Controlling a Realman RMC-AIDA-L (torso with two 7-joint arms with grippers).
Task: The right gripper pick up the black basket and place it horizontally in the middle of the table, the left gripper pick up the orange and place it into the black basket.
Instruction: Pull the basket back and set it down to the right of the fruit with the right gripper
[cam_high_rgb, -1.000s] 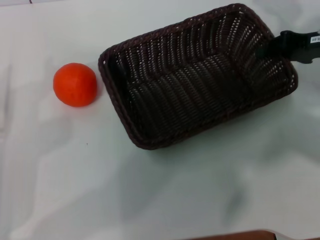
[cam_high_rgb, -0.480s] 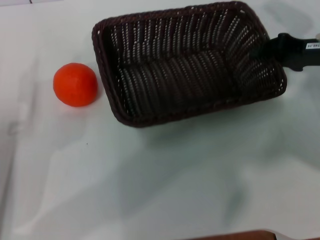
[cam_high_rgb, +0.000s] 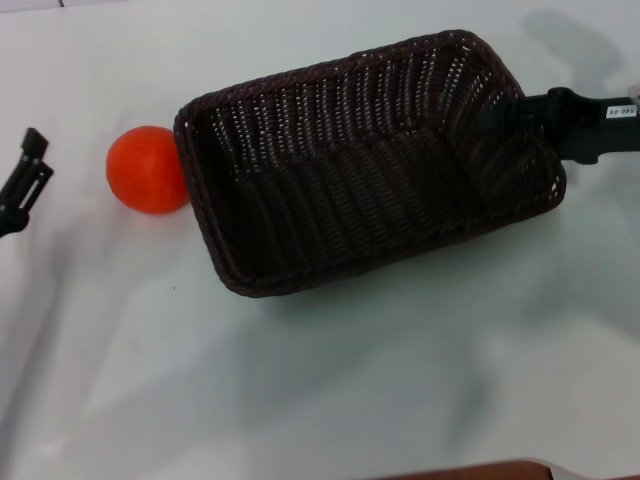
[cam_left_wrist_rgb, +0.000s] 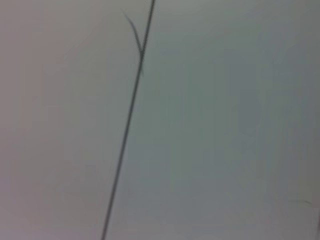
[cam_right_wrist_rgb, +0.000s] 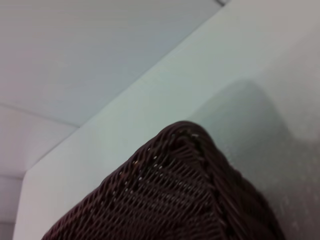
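1. The right gripper (cam_high_rgb: 500, 118) is opening at the right-hand wall of the black basket (cam_high_rgb: 365, 160), reaching in from the right edge of the head view.
2. The basket sits tilted, its long side slanted across the worktop (cam_high_rgb: 330, 390); whether it rests flat I cannot tell. It looks not yet squared up or let go, so the first step seems unfinished.
3. The orange (cam_high_rgb: 147, 169) lies on the worktop just beside the basket's left rim, outside it.
4. The left gripper (cam_high_rgb: 28, 172) shows at the left edge, near the orange and apart from it; its fingers look spread and hold nothing.
5. Left to do: release the basket, then pick the orange and drop it in.
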